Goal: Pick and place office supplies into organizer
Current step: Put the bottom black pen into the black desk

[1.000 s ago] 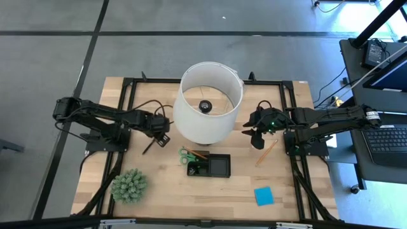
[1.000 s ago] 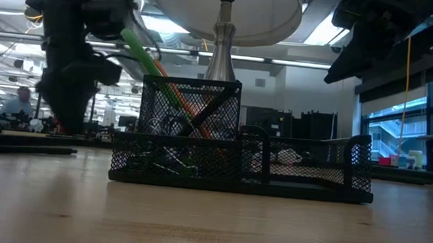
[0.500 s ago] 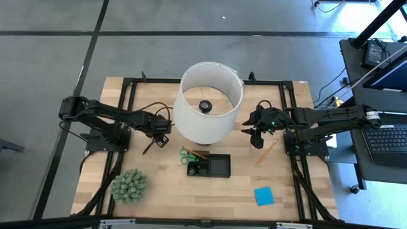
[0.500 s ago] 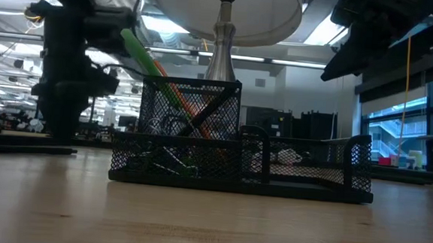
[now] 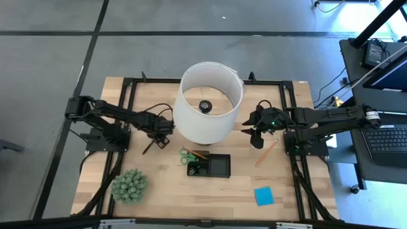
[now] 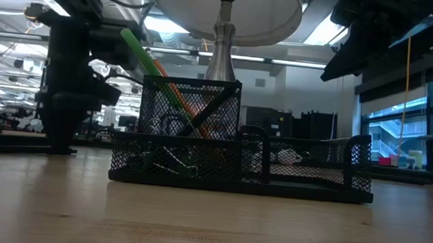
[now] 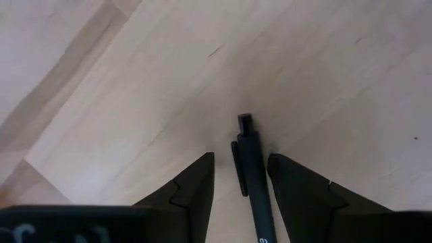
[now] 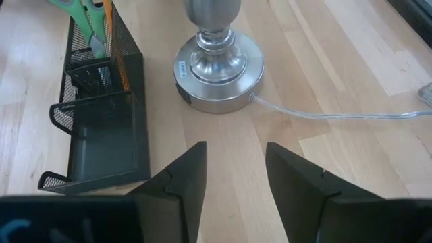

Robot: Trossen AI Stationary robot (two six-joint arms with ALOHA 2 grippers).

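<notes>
A thin black pen (image 7: 251,162) lies flat on the wood; in the high view the pen (image 5: 148,147) is left of the lampshade. My left gripper (image 7: 239,158) is open and low over the table, one finger on each side of the pen's clip end; I cannot tell whether either finger touches it. The black mesh organizer (image 5: 208,165) stands in front of the lamp, with green-handled scissors (image 5: 187,154) and an orange pencil propped in its tall cup (image 6: 191,109). My right gripper (image 5: 257,141) hangs open above the table, right of the lamp. A second orange pencil (image 5: 267,152) and the blue sticky pad (image 5: 264,196) lie on the table.
The big white lampshade (image 5: 210,102) and its metal base (image 8: 217,67) stand mid-table, with a clear cord (image 8: 337,113) running off from the base. A spiky green plant ball (image 5: 129,186) sits near the front left corner. Bare wood lies between the organizer and the near edge.
My left arm has swung its elbow toward the table's right, and its gripper has come down to the table at the pen. The pen, the organizer and my right arm have stayed where they were.
</notes>
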